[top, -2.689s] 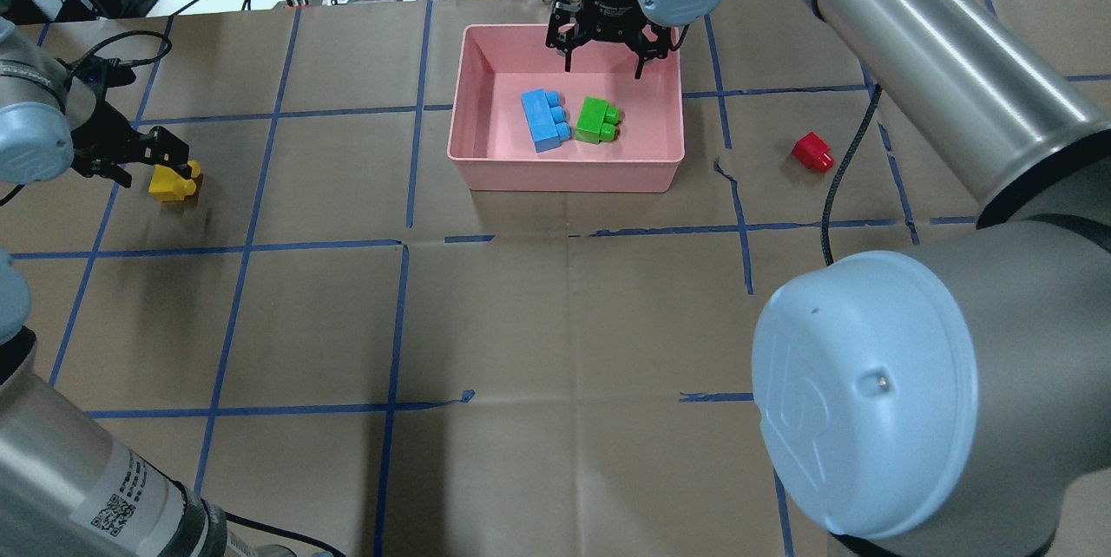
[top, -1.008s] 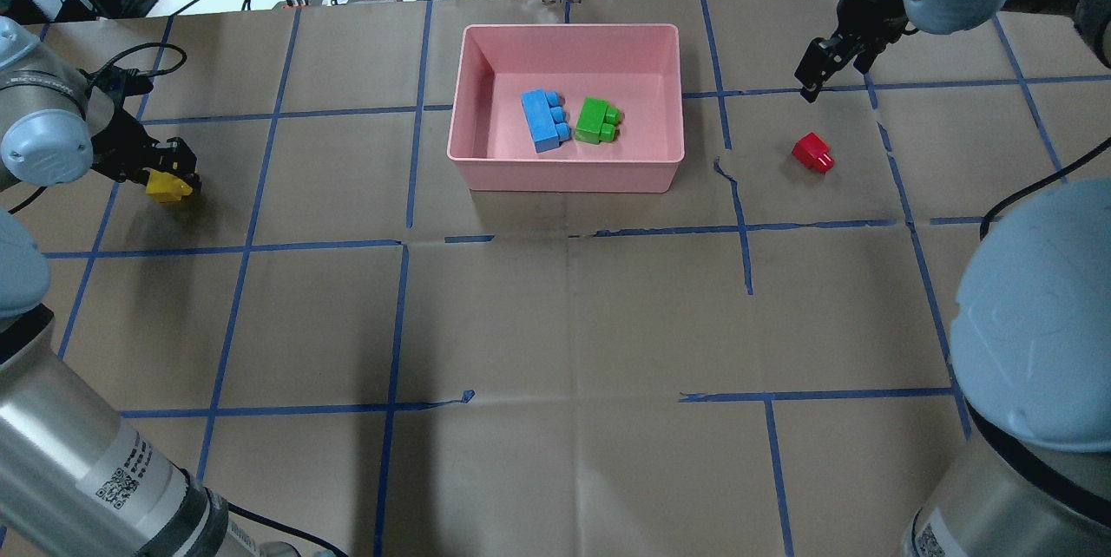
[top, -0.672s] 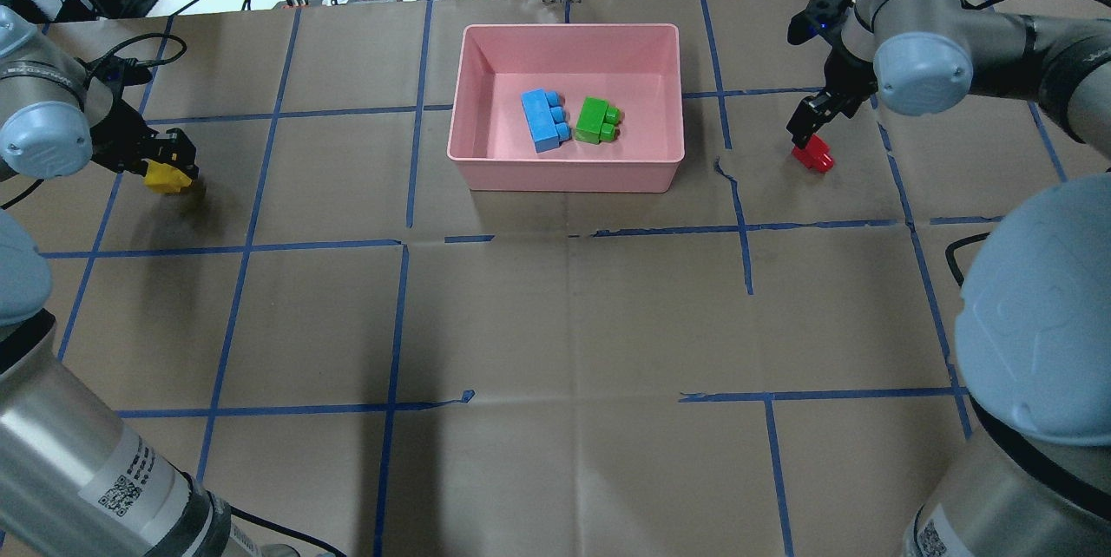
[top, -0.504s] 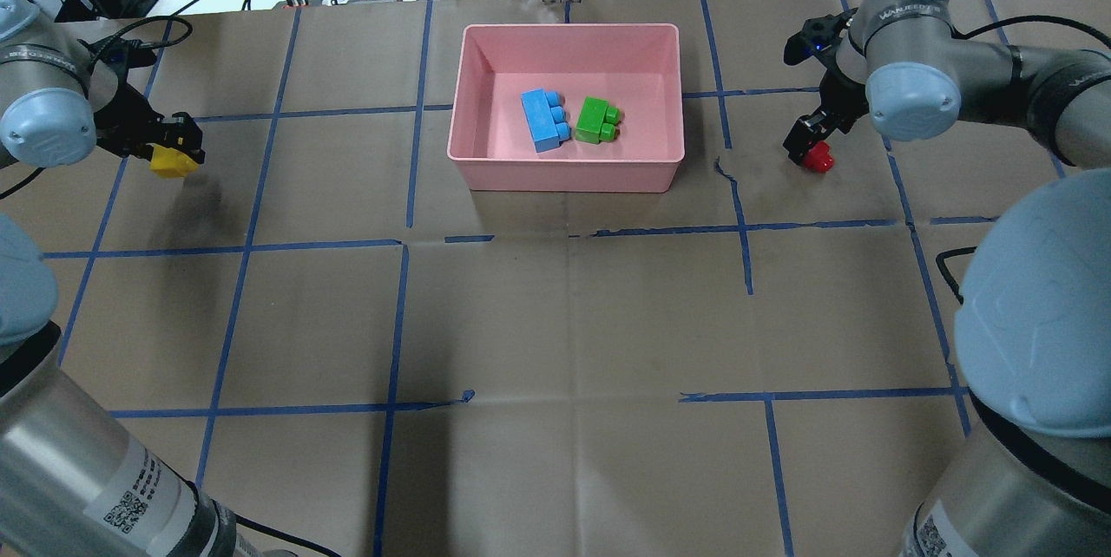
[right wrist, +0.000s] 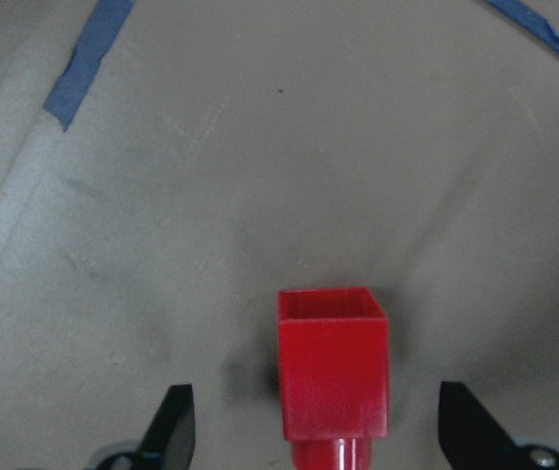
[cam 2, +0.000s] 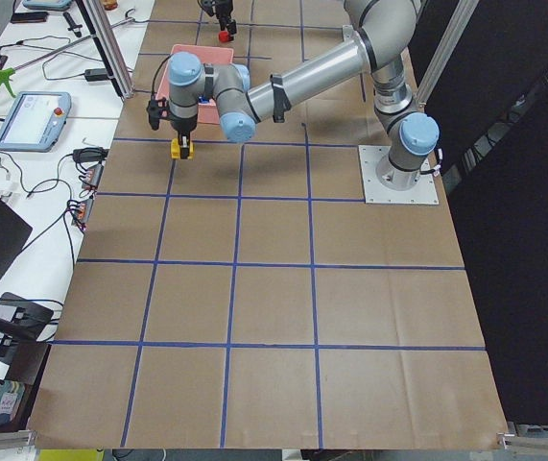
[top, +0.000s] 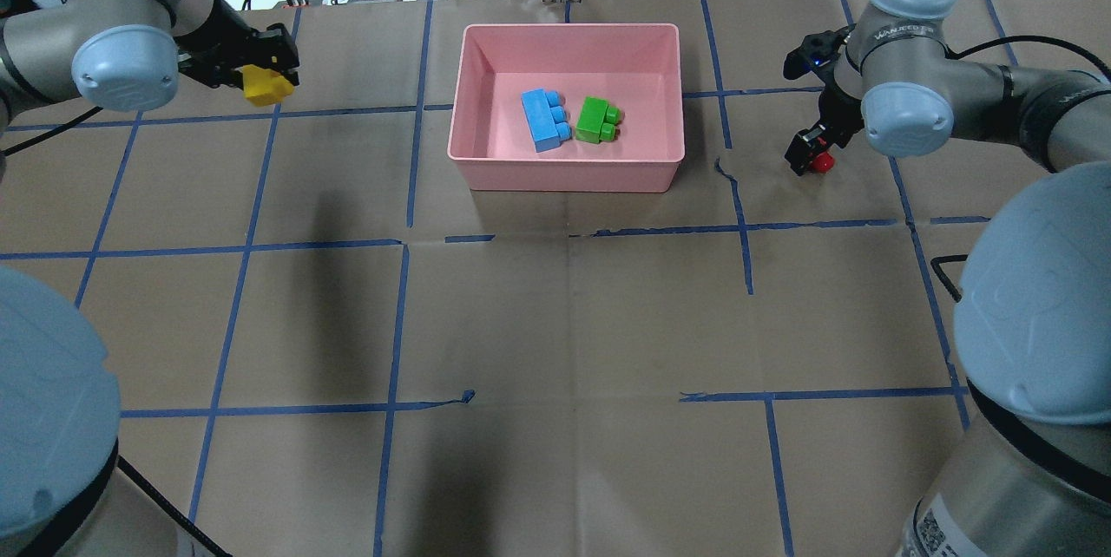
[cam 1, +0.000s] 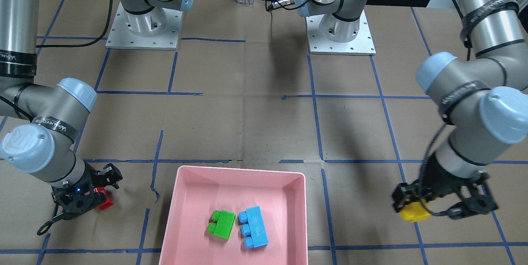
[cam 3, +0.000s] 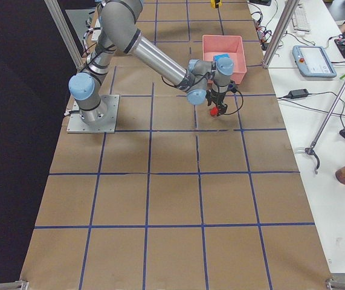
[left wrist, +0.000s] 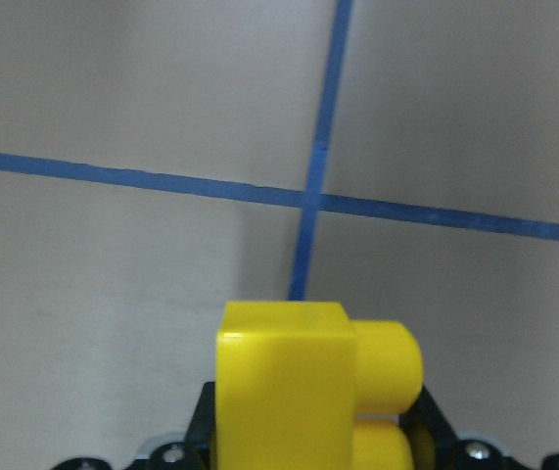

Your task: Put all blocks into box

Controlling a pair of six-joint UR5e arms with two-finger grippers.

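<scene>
Brown paper [top: 564, 323] gridded with blue tape covers the table. The pink box [top: 564, 180] holds the light blue block [top: 545, 120] and the green block [top: 597, 120] side by side. Left gripper [top: 260, 80] clamps the yellow block [top: 266, 87] above the paper. Right gripper [top: 811, 153] is spread wide, and the red block [right wrist: 333, 377] lies on the paper between its fingers [right wrist: 169, 426], touching neither.

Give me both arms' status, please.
Left gripper shut on yellow block. Right gripper open around red block. Blue block, green block in box. Nothing blocking.
</scene>
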